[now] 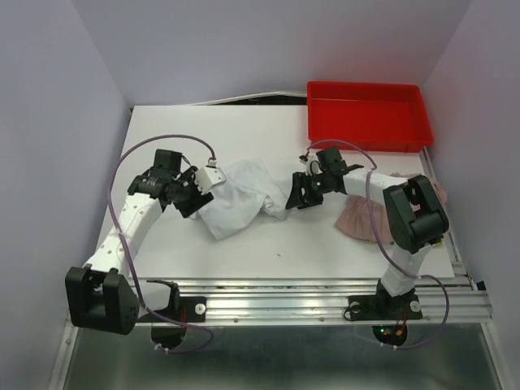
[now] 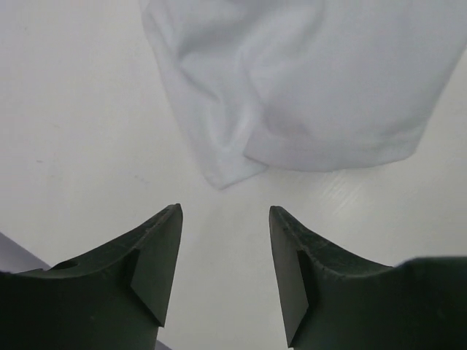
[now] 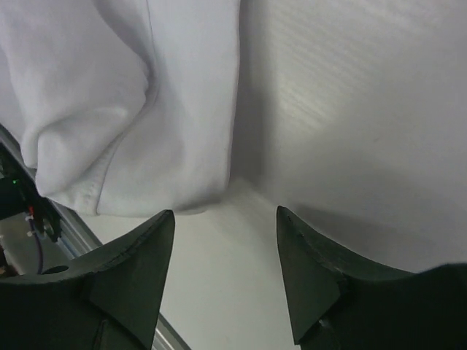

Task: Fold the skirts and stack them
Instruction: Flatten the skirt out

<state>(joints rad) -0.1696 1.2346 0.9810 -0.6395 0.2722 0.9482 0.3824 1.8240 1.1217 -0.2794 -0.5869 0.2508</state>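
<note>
The pale grey-white skirt (image 1: 242,196) lies crumpled on the white table between my two arms. It also shows in the left wrist view (image 2: 314,80) and in the right wrist view (image 3: 124,109). My left gripper (image 1: 199,205) is open and empty at the skirt's left edge; a corner of the cloth lies just ahead of its fingertips (image 2: 169,219). My right gripper (image 1: 291,199) is open and empty at the skirt's right edge, its fingertips (image 3: 164,222) close to the hem. The dusty pink skirt (image 1: 357,218) lies to the right, partly hidden under my right arm.
A red plastic tray (image 1: 367,114) stands at the back right of the table. The table's metal front rail (image 1: 325,301) runs along the near edge. Purple walls close in both sides.
</note>
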